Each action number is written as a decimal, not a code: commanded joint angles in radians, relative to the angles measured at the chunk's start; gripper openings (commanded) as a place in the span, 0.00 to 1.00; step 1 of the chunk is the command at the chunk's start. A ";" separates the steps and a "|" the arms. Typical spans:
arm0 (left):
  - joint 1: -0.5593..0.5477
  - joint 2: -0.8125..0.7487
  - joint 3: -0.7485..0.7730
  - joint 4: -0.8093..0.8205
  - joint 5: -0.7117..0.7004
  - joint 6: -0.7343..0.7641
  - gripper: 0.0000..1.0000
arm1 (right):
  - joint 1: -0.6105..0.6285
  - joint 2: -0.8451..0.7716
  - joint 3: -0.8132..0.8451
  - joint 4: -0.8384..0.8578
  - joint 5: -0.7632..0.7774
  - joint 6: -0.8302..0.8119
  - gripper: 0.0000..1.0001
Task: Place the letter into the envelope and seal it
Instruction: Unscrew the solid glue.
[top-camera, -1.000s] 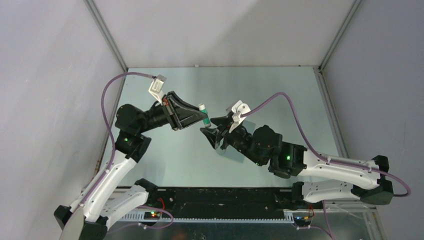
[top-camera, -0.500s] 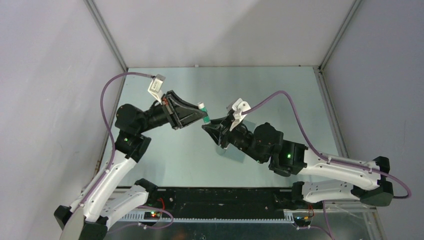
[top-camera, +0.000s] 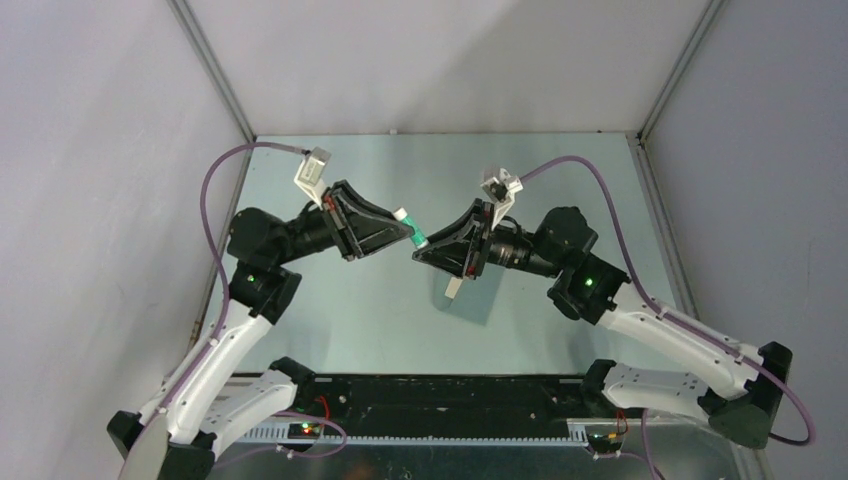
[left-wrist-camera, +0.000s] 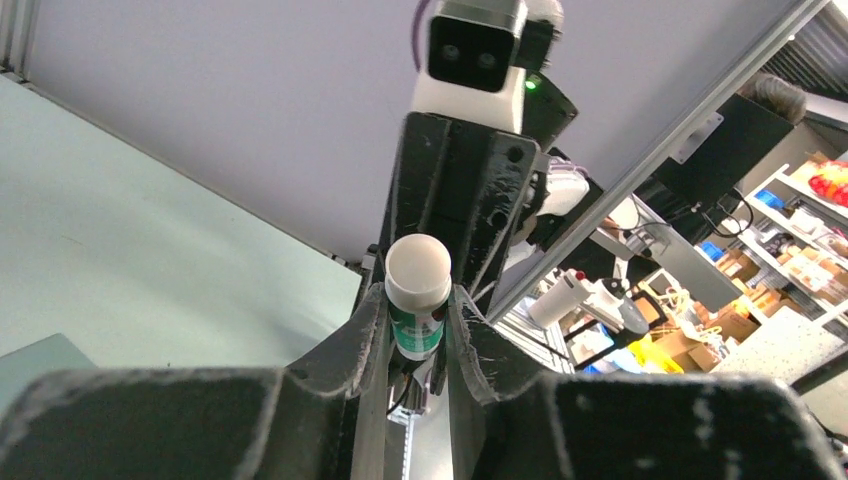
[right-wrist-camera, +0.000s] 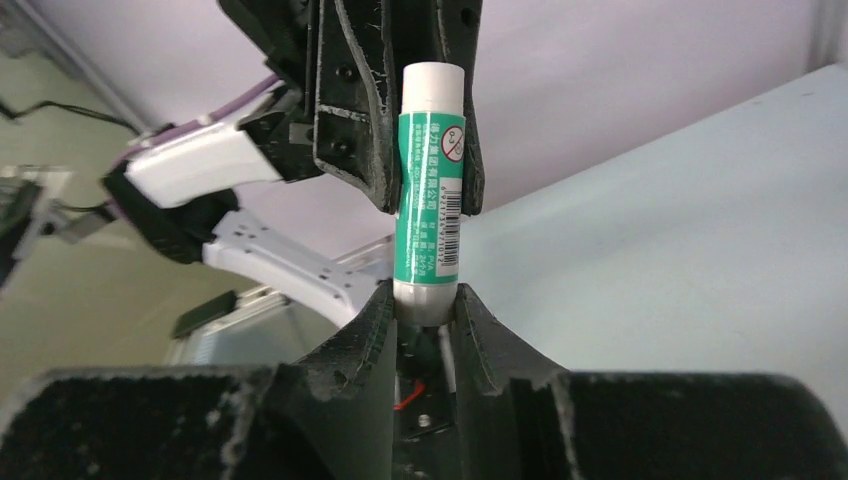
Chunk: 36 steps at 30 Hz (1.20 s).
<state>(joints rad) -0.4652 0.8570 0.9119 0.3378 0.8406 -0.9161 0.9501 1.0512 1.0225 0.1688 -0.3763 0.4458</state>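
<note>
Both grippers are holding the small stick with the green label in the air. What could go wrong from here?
1. The right gripper pinches only the very end of the glue stick; a pull could make it slip off.
2. The left gripper clamps the stick in mid-air above the table; if either grip fails, it may drop.
3. The fingers of the two grippers are very close together and might collide.

top: overhead, far | wrists: close, facing each other | shared: glue stick (right-wrist-camera: 430, 180)
</note>
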 joint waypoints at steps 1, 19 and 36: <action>-0.003 -0.008 0.036 0.104 0.053 -0.037 0.00 | -0.081 0.044 -0.029 0.231 -0.274 0.225 0.00; -0.003 -0.009 -0.002 0.280 0.067 -0.160 0.00 | -0.157 0.419 -0.120 1.160 -0.495 0.938 0.00; 0.000 -0.020 0.015 0.208 0.036 -0.112 0.00 | -0.181 0.262 -0.203 0.748 -0.365 0.672 0.61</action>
<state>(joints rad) -0.4583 0.8711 0.8955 0.5144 0.8722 -1.0462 0.7807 1.4742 0.8677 1.3537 -0.8440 1.3853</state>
